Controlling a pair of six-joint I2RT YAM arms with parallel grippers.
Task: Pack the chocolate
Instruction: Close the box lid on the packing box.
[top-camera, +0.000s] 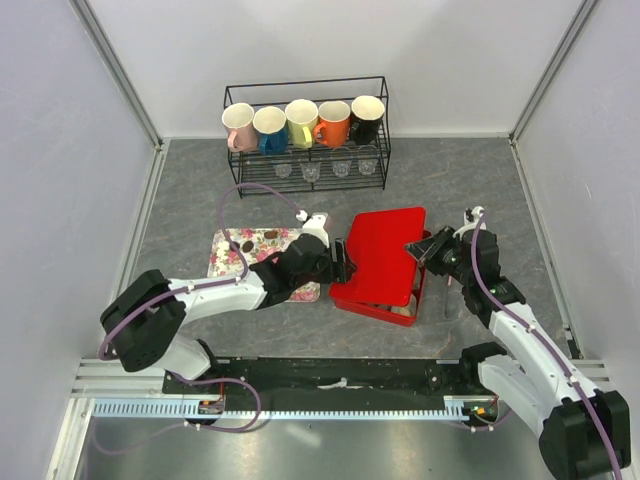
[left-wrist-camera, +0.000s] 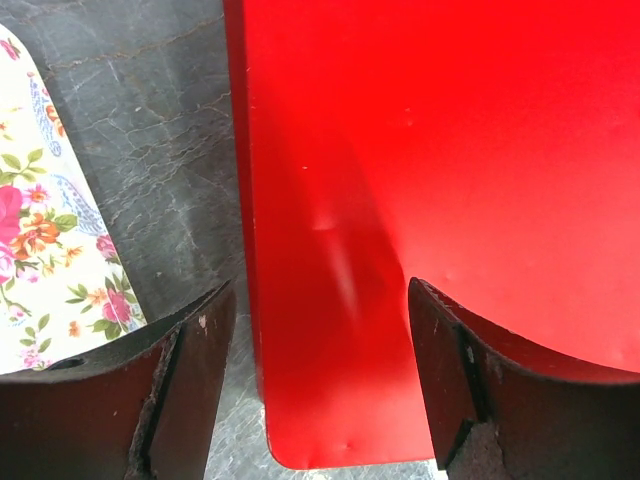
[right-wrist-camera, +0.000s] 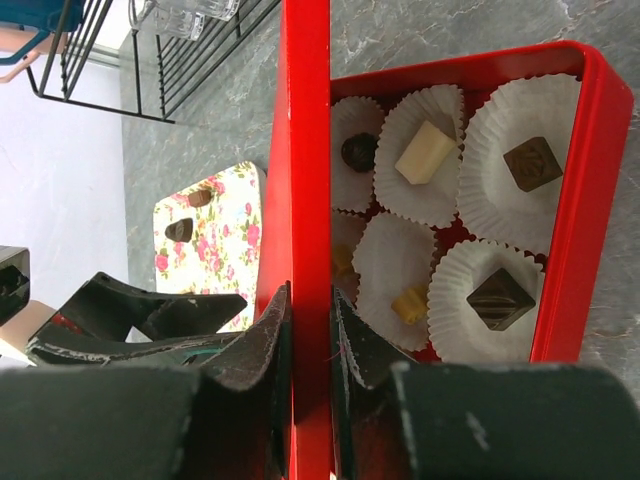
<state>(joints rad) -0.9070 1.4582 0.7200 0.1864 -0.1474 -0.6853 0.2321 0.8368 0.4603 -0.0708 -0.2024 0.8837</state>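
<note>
A red box (top-camera: 375, 305) holds white paper cups with chocolates in them: a dark round one (right-wrist-camera: 358, 150), a cream one (right-wrist-camera: 424, 152), two dark squares (right-wrist-camera: 531, 163), (right-wrist-camera: 499, 298) and a yellow piece (right-wrist-camera: 410, 303). Its red lid (top-camera: 385, 255) sits tilted over the box. My right gripper (right-wrist-camera: 310, 295) is shut on the lid's right edge (right-wrist-camera: 305, 150); in the top view the gripper (top-camera: 422, 250) is at that edge. My left gripper (left-wrist-camera: 320, 290) is open, its jaws straddling the lid's left corner (left-wrist-camera: 330, 400) without touching it. Two dark chocolates (right-wrist-camera: 180, 230) lie on the floral tray (top-camera: 235, 250).
A black wire rack (top-camera: 305, 130) with several mugs and small glasses stands at the back. The floral tray (left-wrist-camera: 50, 250) lies just left of the left gripper (top-camera: 343, 262). Grey walls enclose the table on three sides.
</note>
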